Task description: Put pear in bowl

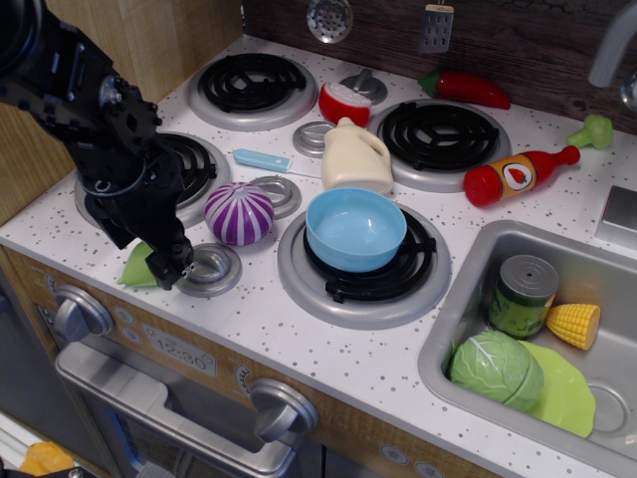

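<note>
The light-green pear (134, 269) lies on the speckled counter at the front left, mostly covered by my black gripper (157, 261). The gripper is down over the pear. One finger (169, 267) stands at the pear's right side, by a small silver burner disc (209, 269). The other finger is hidden behind the arm. The jaws look apart around the pear. The light-blue bowl (355, 229) stands upright and empty on the front middle burner (299, 274), to the right of the gripper. A purple onion (239, 213) lies between them.
A cream jug (353, 156), a blue-handled tool (264, 160), a red-and-white item (344, 103), a chilli (466, 89) and a red sauce bottle (518, 175) lie behind the bowl. The sink (468, 299) at the right holds a can, corn, a cabbage and a plate.
</note>
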`<action>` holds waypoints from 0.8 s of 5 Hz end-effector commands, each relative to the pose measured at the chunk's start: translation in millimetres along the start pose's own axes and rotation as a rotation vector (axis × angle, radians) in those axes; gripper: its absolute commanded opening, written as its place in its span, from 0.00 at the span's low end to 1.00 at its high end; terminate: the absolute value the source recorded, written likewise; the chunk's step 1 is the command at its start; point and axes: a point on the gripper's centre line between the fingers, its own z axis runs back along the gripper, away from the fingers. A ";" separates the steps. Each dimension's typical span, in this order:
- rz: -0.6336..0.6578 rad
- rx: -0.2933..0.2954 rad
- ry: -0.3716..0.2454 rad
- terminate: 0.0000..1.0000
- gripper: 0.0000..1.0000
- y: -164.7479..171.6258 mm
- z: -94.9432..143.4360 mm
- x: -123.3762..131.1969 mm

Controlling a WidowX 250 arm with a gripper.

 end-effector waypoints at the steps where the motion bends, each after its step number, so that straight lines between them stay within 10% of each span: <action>1: 0.008 -0.021 -0.040 0.00 1.00 7.5 -10.1 -2.2; 2: 0.036 -0.050 -0.033 0.00 0.00 7.2 -14.7 -3.1; 4: 0.053 -0.038 0.067 0.00 0.00 -2.0 40.8 22.0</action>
